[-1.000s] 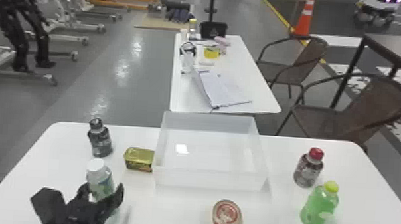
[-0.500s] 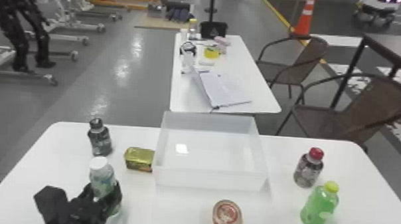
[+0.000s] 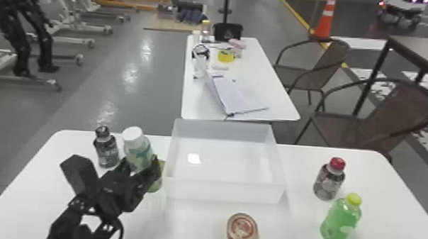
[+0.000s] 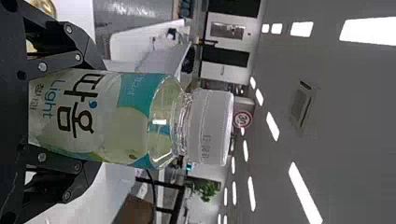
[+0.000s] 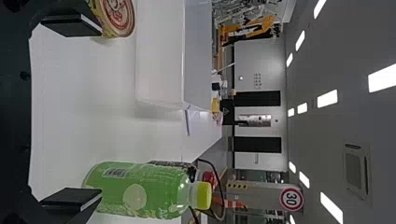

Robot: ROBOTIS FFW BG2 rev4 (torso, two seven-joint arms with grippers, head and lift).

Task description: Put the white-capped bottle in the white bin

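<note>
White-capped bottle [image 3: 137, 150]: we find it in the left end effector [image 3: 140, 164], just beside the white bin [image 3: 225, 192], on the robot's left. Cap [image 3: 133, 134] uppermost; long axis close to upright, with a slight lean, cap end tipping to the robot's left in the head view. In the left wrist view we read the same axis running out along the fingers, base end nearest the palm, cap pointing away from it. Fingers closed in on opposite sides of the lower body. The bottle is lifted clear of the table.

Behind the bottle and finger, partly covered: a gold-green tin [image 3: 157, 185], near the bin's wall. A dark-capped bottle [image 3: 106, 152] stands farther to the robot's left.

Bin: open-topped, on the tabletop [image 3: 189, 226]. On its near side, a round tin [image 3: 242, 231] lying flat, apart from it. To the robot's right of the bin, well apart, we note a red-capped bottle [image 3: 329, 183] and, nearer us, a green bottle [image 3: 340, 221] with yellow cap; both upright.

Right end effector [image 5: 100, 112]: fingers spread wide, seen in the right wrist view.

Farther out: a second table [image 3: 274, 108] bearing an open notebook [image 3: 241, 96], two chairs beside it.
</note>
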